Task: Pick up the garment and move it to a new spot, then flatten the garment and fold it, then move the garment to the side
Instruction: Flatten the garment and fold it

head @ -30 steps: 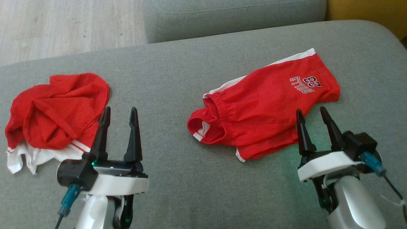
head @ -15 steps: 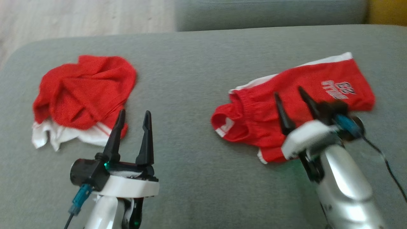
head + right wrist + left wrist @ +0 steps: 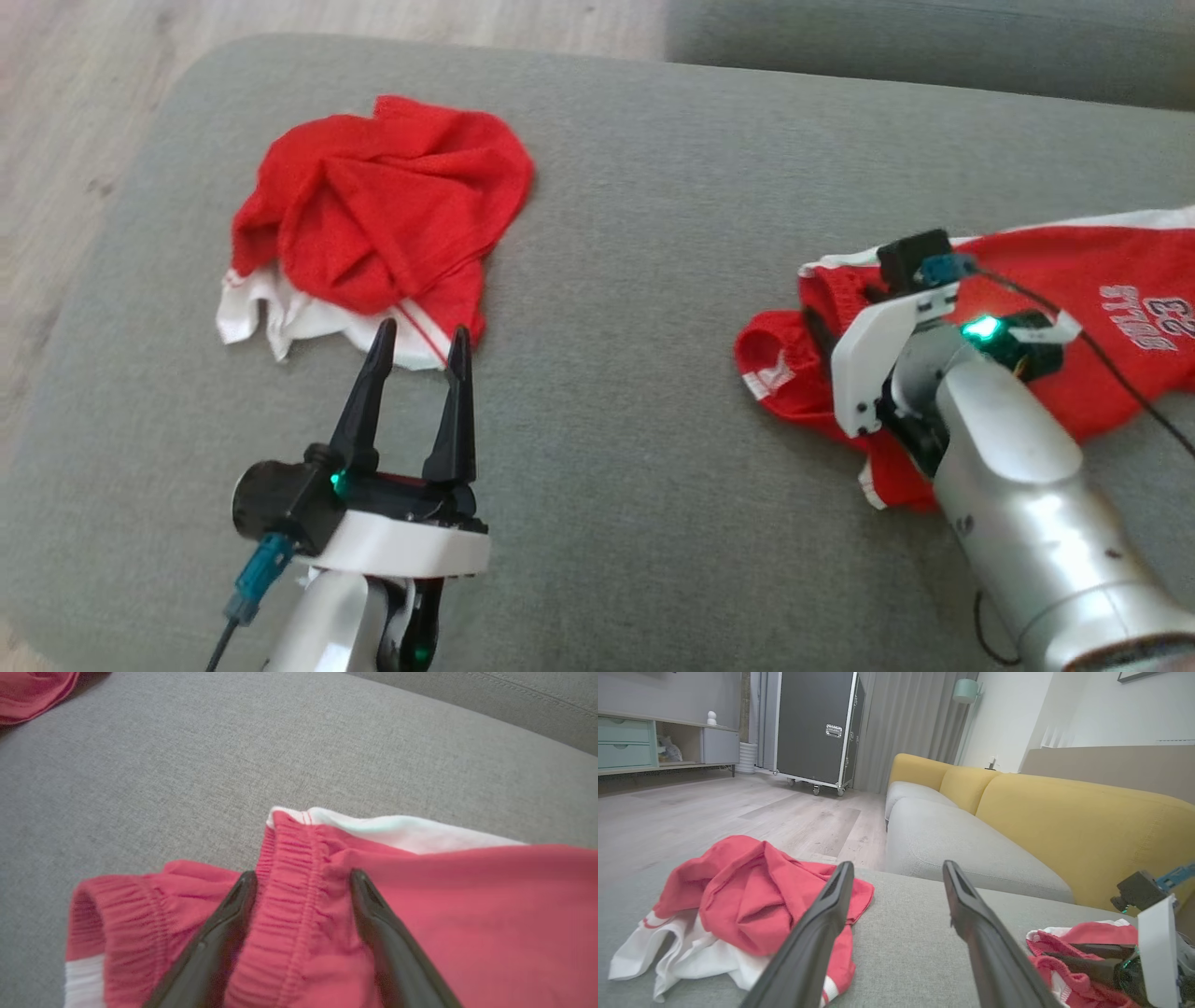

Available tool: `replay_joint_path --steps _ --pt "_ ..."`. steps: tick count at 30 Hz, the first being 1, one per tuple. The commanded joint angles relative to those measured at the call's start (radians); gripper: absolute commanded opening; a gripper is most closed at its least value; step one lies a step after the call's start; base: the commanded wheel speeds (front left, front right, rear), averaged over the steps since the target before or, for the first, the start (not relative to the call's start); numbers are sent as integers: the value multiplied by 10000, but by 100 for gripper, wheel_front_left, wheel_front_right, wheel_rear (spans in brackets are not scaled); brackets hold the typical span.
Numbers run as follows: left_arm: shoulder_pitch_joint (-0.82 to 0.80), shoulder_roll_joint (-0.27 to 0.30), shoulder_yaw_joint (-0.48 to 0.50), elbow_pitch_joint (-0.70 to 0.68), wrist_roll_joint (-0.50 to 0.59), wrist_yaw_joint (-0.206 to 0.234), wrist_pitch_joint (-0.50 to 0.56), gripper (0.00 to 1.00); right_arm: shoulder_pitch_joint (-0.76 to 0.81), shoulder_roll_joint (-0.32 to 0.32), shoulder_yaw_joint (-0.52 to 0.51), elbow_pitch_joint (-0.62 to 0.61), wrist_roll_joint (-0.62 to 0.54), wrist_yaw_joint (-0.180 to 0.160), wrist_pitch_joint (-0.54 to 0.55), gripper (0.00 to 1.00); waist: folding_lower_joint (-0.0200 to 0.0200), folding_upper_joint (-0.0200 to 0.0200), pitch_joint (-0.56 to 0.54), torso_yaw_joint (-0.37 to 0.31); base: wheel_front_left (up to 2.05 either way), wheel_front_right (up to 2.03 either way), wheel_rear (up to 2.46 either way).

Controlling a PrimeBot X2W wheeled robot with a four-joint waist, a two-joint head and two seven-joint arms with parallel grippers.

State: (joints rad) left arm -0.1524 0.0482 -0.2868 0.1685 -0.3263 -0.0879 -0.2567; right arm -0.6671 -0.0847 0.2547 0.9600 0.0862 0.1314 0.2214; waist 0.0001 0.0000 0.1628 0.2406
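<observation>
A crumpled red-and-white cloth (image 3: 373, 215) lies left on the gray cushion (image 3: 653, 280), the left claw (image 3: 420, 331) wide beside it. At right the red shorts (image 3: 1046, 261) lie rumpled; the right claw (image 3: 302, 877) stands wide astride their elastic waistband (image 3: 289, 896).

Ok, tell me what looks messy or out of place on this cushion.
At the left of the cushion, the red-and-white garment lies crumpled in a heap, white trim spilling out. The red Bulls shorts at the right are not flat: their waistband is bunched and folded over. Nothing looks damaged.
</observation>
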Motion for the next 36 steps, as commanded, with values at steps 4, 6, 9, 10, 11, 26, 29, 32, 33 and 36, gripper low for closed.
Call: replay_joint_path --steps 4,6,9,10,11,26,29,32,33,36 --pt "-345 20 261 -295 -63 82 -51 100 -717 115 -289 412 -204 -7 -170 0 -1 0 112 240 0 0 0" --pt "-337 20 257 -311 -79 103 -51 100 -899 142 -529 538 -274 -7 -492 0 -1 0 135 253 0 0 0" --pt "-332 20 250 -330 -112 138 -51 100 -1200 185 -863 523 -446 -7 -1166 0 -1 0 181 214 0 0 0" --pt "-336 20 235 -334 -123 147 -51 100 -1305 197 -974 498 -510 -7 -1388 0 -1 0 194 201 0 0 0" --pt "-340 20 216 -338 -133 154 -51 100 -1415 209 -1091 476 -566 -7 -1590 0 -1 0 208 190 0 0 0" --pt "-931 20 -479 -350 -408 104 -51 100 -4336 -542 -1373 1307 -2352 -7 -2039 0 -1 0 1173 1062 0 0 0" --pt "-1019 20 -565 -349 -461 129 -51 100 -4691 -759 -1283 1518 -2661 -7 -2174 12 -1 0 1348 1220 0 0 0" --pt "-1136 20 -595 -396 -562 199 -51 100 -5121 -1003 -1217 1842 -3030 -7 -2353 100 -1 0 1546 1306 0 0 0" --pt "-1161 20 -587 -415 -580 229 -51 100 -5233 -1031 -1205 1941 -3113 -7 -2399 100 -1 0 1586 1287 0 0 0" --pt "-1228 20 -503 -452 -630 289 -51 100 -5383 -973 -1337 2250 -2980 -7 -2951 100 -1 0 1527 1028 0 0 0"
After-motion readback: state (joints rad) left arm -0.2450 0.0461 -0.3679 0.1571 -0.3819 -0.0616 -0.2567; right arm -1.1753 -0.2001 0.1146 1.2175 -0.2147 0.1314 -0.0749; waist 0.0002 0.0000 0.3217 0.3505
